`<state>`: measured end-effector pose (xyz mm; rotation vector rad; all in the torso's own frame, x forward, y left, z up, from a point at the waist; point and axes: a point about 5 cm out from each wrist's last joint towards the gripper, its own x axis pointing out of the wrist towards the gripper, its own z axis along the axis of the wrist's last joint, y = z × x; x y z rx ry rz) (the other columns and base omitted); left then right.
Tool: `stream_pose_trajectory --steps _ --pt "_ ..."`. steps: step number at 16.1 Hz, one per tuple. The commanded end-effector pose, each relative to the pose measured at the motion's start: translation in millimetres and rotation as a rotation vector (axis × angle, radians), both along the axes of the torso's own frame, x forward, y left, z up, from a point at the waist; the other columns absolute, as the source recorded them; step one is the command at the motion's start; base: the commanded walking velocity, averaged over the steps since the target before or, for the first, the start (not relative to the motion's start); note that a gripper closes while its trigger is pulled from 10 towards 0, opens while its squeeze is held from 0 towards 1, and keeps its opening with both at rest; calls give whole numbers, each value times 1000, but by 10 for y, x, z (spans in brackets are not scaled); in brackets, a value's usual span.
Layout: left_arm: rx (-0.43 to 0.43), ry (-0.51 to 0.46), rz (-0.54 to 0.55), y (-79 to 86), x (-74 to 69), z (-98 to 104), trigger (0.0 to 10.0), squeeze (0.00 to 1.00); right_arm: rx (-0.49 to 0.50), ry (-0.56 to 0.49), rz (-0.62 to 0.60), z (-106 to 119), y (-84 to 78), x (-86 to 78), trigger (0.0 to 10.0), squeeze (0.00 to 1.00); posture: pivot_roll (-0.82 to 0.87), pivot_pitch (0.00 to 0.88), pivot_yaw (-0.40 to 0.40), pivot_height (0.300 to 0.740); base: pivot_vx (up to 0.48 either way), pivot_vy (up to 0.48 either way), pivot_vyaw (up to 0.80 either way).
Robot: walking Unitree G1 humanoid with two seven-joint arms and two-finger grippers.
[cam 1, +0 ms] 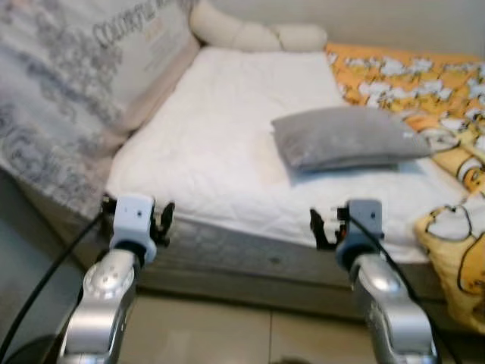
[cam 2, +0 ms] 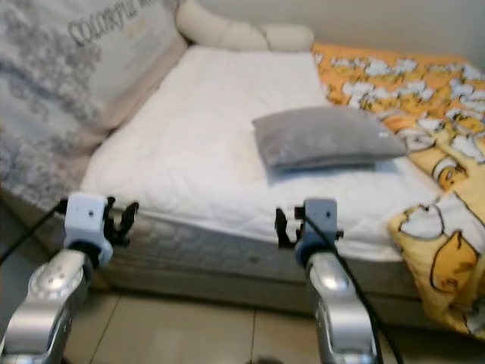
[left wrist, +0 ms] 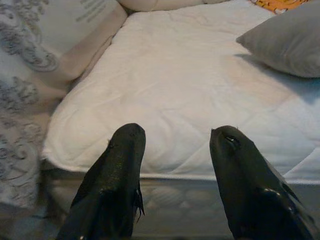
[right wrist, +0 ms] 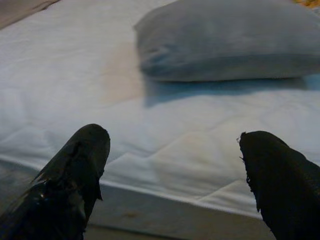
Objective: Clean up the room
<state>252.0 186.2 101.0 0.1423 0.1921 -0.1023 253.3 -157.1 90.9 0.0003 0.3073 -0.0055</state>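
Nearest us, our left tool and right tool hover with fingers apart at the bed edge. The pillow lies at 1 o'clock, the quilt beyond. Reaching short could drag it off. The quilt's far side is cut off.

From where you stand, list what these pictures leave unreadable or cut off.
- Grey-patterned cover: printed lettering cut by the top edge and blurred, left eye view.
- Yellow cartoon blanket: runs off the right edge, eye views.
- Grey pillow: far end cropped, left wrist view.
- Bed base: partly hidden behind both arms.
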Motion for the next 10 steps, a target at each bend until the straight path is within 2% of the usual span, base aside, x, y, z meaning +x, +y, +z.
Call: stream_pose_trajectory --steps 1,7,8,10 --pt "1 -19 23 31 19 38 10000 0 -13 -14 4 25 -8 39 10000 1000 -51 0 2 740 375 0 0" --pt "-9 -28 31 36 18 51 10000 0 -30 -26 7 50 -31 81 10000 941 -49 0 -5 740 400 0 0" --pt "-11 -27 30 31 15 49 10000 0 -33 -27 9 50 -34 82 10000 820 -51 0 -8 740 450 0 0" --pt "-4 -29 25 20 13 56 10000 0 -32 -29 31 58 -20 87 10000 0 -52 0 -10 740 448 0 0"
